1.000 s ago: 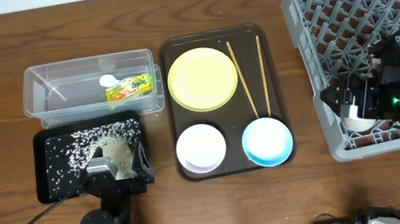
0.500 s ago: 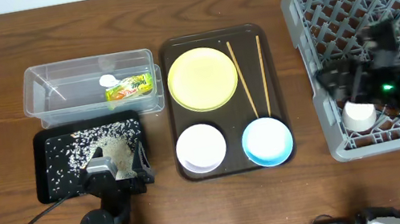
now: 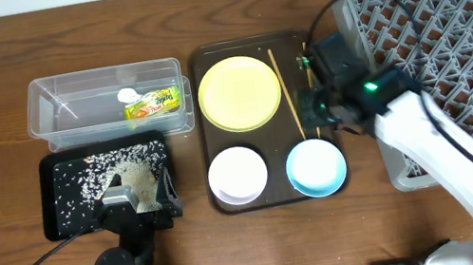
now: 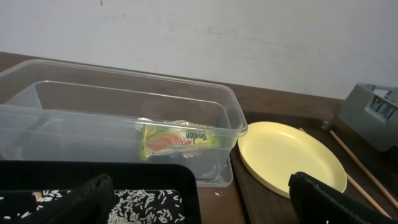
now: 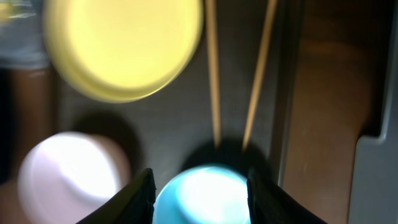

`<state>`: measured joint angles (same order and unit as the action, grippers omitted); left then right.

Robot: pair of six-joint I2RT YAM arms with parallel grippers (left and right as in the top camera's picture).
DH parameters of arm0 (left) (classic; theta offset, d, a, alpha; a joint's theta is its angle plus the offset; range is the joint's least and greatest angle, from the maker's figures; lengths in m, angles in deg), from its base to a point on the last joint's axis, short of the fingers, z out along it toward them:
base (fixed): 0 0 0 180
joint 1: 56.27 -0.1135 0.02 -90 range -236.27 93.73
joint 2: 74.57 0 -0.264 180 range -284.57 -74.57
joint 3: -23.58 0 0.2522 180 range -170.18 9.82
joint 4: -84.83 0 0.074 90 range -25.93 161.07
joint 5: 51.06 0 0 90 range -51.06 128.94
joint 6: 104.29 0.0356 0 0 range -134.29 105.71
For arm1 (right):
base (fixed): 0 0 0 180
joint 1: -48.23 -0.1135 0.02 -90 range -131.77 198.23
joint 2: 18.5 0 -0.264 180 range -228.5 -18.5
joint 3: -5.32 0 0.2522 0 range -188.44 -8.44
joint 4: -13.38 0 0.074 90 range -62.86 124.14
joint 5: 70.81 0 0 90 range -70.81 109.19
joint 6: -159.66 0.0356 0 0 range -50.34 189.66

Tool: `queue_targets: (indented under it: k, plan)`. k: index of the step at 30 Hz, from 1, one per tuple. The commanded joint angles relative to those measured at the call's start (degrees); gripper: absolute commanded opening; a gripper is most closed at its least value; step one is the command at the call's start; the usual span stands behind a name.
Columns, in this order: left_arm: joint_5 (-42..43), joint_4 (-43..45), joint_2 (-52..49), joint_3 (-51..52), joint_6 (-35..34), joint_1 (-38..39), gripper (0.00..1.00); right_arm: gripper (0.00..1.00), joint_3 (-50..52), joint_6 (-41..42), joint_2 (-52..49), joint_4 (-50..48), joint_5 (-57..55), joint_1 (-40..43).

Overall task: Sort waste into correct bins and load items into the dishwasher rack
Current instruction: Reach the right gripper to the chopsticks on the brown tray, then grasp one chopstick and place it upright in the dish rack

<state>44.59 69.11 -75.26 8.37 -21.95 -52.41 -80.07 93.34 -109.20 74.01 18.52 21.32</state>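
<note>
So the right hand (image 5: pixel 200 180) hangs open and empty over the chopsticks (image 5: pixel 213 74) and blue bowl (image 5: pixel 200 202); the left hand (image 4: pixel 199 190) is open too, above the black tray (image 4: pixel 93 167).

Pale yellow plate (image 3: pixel 240 93), white bowl (image 3: pixel 238 173), light blue bowl (image 3: pixel 315 166), dark brown tray (image 3: pixel 271 136), grey lattice rack (image 3: pixel 446 1), green-yellow-orange wrapper (image 3: pixel 154 102).

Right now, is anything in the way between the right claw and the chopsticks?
Nothing visible. The right gripper is open over the brown tray, and the two chopsticks lie bare just ahead of it. The blue bowl sits near their ends, not on top of them.
</note>
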Motion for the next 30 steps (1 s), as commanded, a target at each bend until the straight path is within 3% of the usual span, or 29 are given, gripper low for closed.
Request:
queue_targets:
  k: [1, 12, 19, 22, 30]
  plan:
    - [0.35, -1.44, 0.42, 1.22, -0.04, -0.26, 0.92, 0.45, -0.68, 0.35, -6.25, -2.95, -4.46, 0.26]
    - [0.35, -1.46, 0.42, 1.22, -0.02, -0.26, 0.92, 0.39, -0.68, -3.96, -20.85, -13.40, -3.98, 0.26]
    - [0.35, -1.46, 0.39, 1.22, -0.04, -0.26, 0.92, 0.10, -0.68, -4.24, -23.76, -15.80, -4.02, 0.94]
    - [0.35, -1.44, 0.39, 1.22, -0.02, -0.26, 0.92, 0.02, -0.68, -4.26, -23.76, -15.32, -4.02, 1.46]
    - [0.35, -1.46, 0.39, 1.22, -0.02, -0.26, 0.92, 0.01, -0.74, -5.62, -19.21, -13.70, -3.96, 1.68]
